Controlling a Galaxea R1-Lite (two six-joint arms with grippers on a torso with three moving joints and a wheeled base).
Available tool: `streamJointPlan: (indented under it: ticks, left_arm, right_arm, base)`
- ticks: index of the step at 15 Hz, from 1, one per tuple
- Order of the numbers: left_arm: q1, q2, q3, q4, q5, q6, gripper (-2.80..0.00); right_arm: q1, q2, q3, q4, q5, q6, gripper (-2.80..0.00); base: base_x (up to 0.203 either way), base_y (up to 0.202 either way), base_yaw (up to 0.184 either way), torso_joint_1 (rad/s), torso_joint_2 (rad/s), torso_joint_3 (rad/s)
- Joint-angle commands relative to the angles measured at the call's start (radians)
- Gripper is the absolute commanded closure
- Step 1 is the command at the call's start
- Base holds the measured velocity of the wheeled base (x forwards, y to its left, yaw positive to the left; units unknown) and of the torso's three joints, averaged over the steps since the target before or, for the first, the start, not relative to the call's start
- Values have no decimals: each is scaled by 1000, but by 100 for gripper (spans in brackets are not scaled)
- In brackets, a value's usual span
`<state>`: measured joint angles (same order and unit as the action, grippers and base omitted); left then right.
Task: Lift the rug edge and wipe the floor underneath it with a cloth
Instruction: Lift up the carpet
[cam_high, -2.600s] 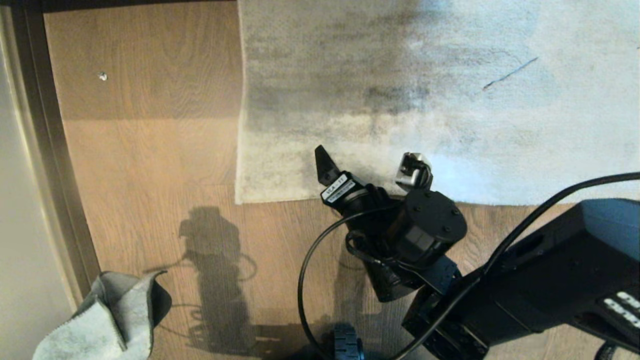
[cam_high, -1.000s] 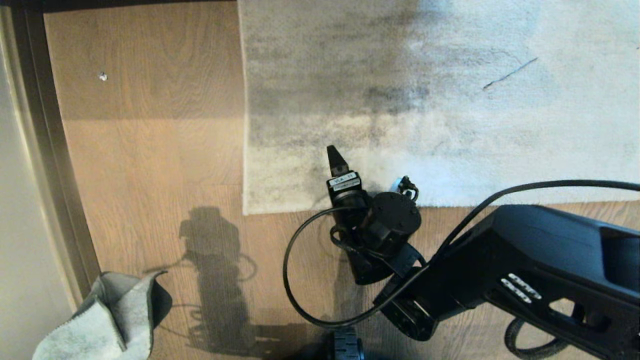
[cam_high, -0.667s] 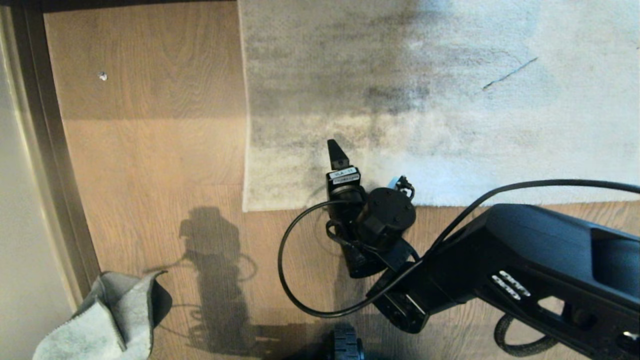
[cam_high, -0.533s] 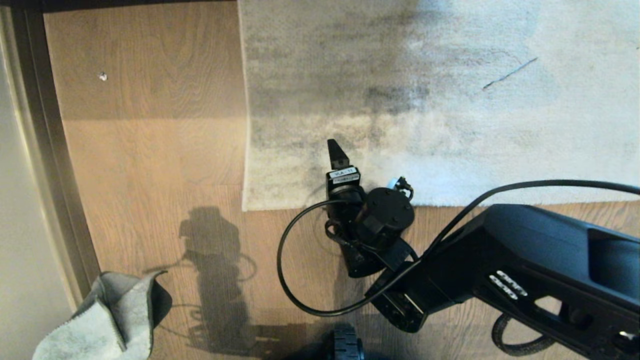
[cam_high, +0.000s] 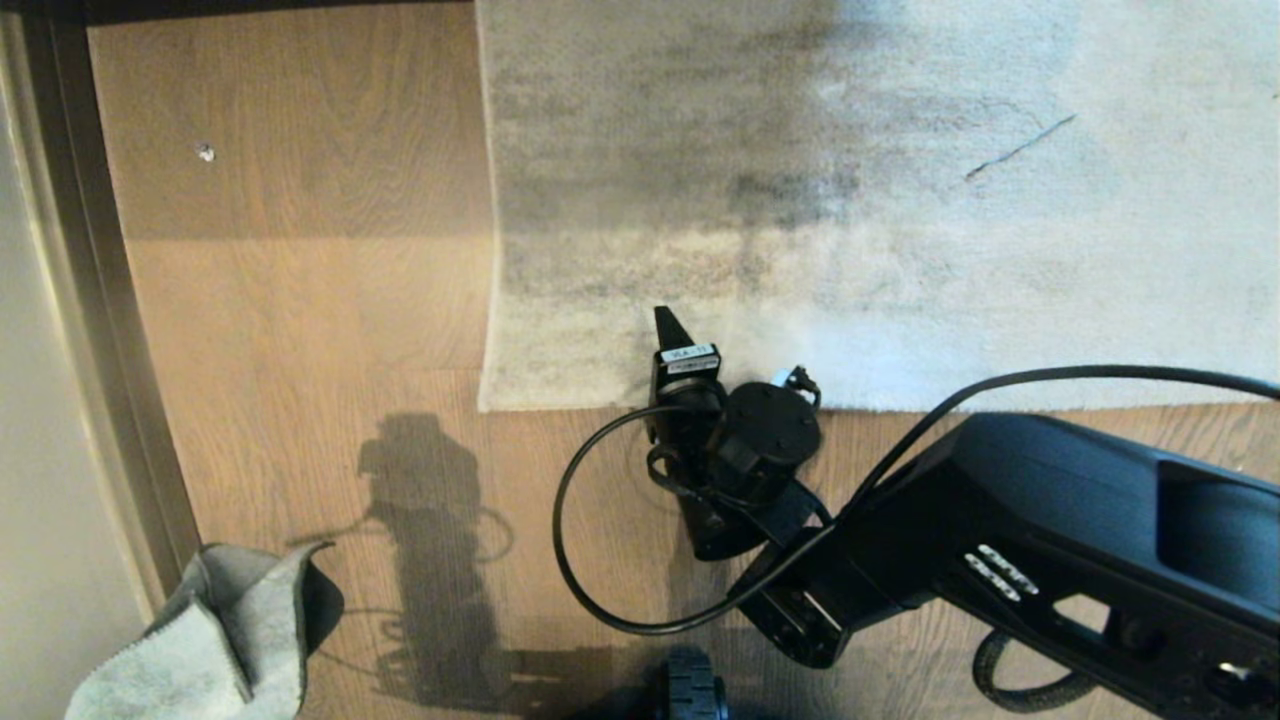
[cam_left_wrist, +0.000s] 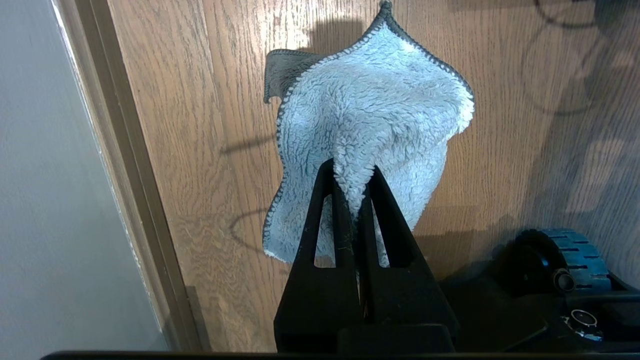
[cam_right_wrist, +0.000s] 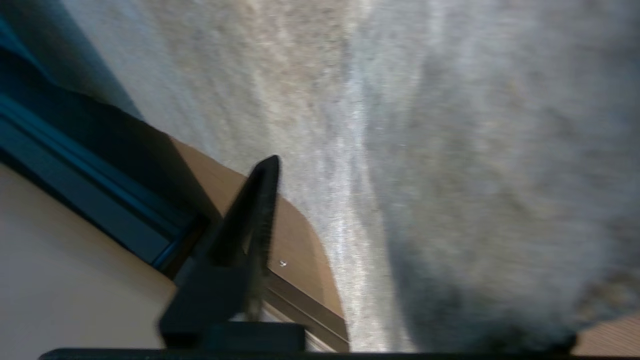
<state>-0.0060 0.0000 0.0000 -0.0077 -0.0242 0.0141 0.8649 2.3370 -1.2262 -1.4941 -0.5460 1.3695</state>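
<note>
The rug edge (cam_high: 600, 405) is bent up; the right gripper (cam_high: 725, 365) is set on it with one finger above the pile, its grip not discernible, and a deep bite is advised before lifting. The cloth (cam_left_wrist: 370, 130) is pinched in the left gripper (cam_left_wrist: 352, 192) near the skirting strip (cam_high: 110, 330). A white finger label (cam_high: 688, 357) is noted, reading "VLA - 11".

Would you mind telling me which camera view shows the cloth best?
The left wrist view: the cloth fills it, hanging pinched in the left gripper above the floor. The head view catches only part of it at its lower left corner; the right wrist view shows none.
</note>
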Motion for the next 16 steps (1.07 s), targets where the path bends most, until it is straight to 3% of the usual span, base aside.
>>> streamJointPlan:
  ticks: [1,9,16]
  left_arm:
    - [0,0,0,0,0,0,0]
    - [0,0,0,0,0,0,0]
    - [0,0,0,0,0,0,0]
  right_arm:
    - [0,3,0,9,-5,10,0]
    - [0,-24,35,3,-11,7,0]
    - [-30,-104,91,-47,-12,-41,0]
  base:
    - [0,0,0,0,0,0]
    - [0,0,0,0,0,0]
    - [0,0,0,0,0,0]
